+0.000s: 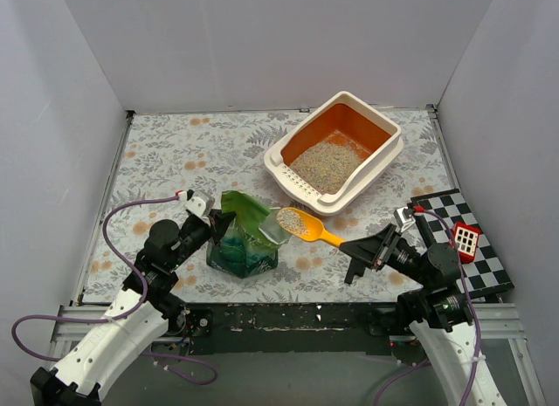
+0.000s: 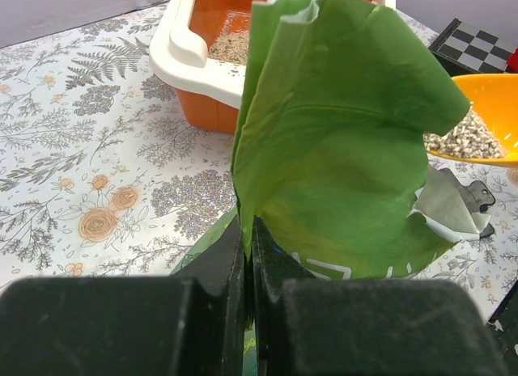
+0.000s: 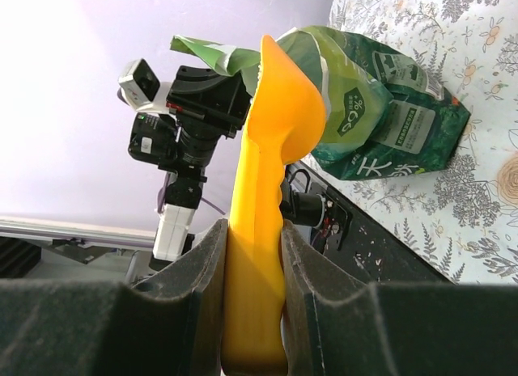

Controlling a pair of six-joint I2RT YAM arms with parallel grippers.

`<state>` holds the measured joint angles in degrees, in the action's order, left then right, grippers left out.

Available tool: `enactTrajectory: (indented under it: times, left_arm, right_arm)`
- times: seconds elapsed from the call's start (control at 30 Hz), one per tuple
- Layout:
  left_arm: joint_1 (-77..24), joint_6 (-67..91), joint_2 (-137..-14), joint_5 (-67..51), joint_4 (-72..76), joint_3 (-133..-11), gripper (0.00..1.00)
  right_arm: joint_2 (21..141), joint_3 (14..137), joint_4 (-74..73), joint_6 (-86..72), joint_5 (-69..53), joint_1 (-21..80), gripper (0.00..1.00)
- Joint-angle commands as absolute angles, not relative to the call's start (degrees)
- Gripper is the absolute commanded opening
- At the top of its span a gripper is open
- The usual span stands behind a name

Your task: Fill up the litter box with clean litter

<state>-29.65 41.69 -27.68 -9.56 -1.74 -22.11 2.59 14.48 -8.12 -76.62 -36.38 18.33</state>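
Note:
The cream-white litter box with its orange inside stands at the back right and holds a pile of clean litter; its near corner shows in the left wrist view. A green bag stands open at the front centre. My left gripper is shut on the bag's upper edge, pinched between its fingers. My right gripper is shut on the handle of a yellow scoop. The scoop, heaped with litter, hangs level just right of the bag's mouth, short of the box.
A black-and-white checkered board with a small red-and-white block lies at the right edge beside the right arm. Grey walls close in the flowered tablecloth on three sides. The left arm stands to the left of the bag.

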Motion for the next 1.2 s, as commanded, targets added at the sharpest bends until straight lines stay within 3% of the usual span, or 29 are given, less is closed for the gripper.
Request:
enactTrajectory:
  times: [0.0,0.67,1.17]
  left_arm:
    - [-29.53,41.22,-27.16,-5.89,-3.78,-21.88,0.0]
    - [-29.53,41.49,-25.76,-5.27,-3.34,-21.27,0.0]
    - [-29.53,41.22,-24.26,-5.19,-2.81,-20.92,0.0]
  right_arm:
    - [5.18,16.78,1.82,-79.45,-35.86,18.02,0.01]
    - [30.39,23.72,25.75,-80.86,-14.17,18.1,0.01]
    - [51.84,36.29,13.27,-67.77,3.78,18.02,0.01]
